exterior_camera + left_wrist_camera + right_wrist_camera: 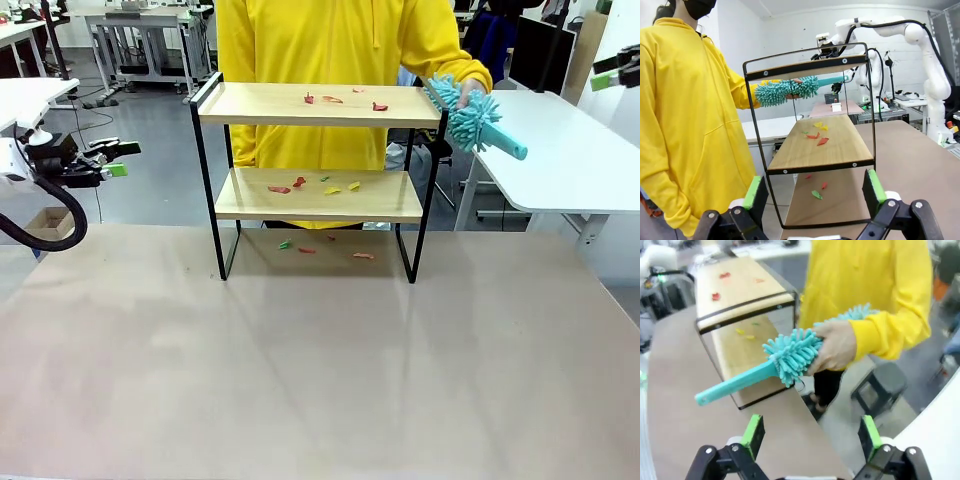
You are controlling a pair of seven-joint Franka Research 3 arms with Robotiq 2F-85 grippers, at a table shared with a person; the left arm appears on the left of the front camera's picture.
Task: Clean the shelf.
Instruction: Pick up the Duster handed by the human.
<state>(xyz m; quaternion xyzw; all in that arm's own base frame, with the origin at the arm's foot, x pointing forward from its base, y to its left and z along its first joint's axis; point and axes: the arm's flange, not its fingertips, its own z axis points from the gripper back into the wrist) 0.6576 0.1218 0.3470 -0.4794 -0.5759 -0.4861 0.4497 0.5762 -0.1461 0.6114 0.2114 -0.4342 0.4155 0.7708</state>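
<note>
Your left hand [814, 190] hangs released and empty, and your right hand [811, 432] is released too. The shelf [260, 103] stands at the far middle of the surface [300, 380], coloured scraps [330, 98] on both boards. A person [330, 40] holds a teal duster [478, 120] by its fluffy head.

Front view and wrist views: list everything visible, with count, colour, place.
shelf: one, light wood boards on black frame, far middle of table.
scraps: four red on top board; about five red, yellow, green on lower board; a few red, green on table beneath.
duster: one, teal, at shelf's right end, held by its fluffy head.
table: one, tan.
person: one, yellow hoodie, behind shelf; hand holds duster.
left gripper: open, empty, left of shelf.
right gripper: open, empty, facing duster.
</note>
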